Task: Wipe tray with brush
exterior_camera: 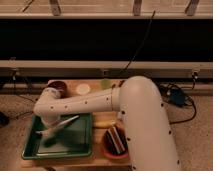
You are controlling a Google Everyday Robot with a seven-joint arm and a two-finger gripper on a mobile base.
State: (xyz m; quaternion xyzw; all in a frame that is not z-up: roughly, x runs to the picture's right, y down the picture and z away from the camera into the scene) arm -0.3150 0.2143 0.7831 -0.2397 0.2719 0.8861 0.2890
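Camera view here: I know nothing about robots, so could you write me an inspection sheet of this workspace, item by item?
Surface: small wooden table, crowded.
Job's things: green tray on the table's left part; pale brush lying slanted over the tray.
Clutter: orange bowl with a dark item inside, right of the tray; dark bowl, white round object and green object at the back; yellow object beside the tray.
Pincer: pincer above the tray, shut on the brush.
Cables: black cable running up the wall; more on the floor at right.
Surroundings: dark wall, floor.
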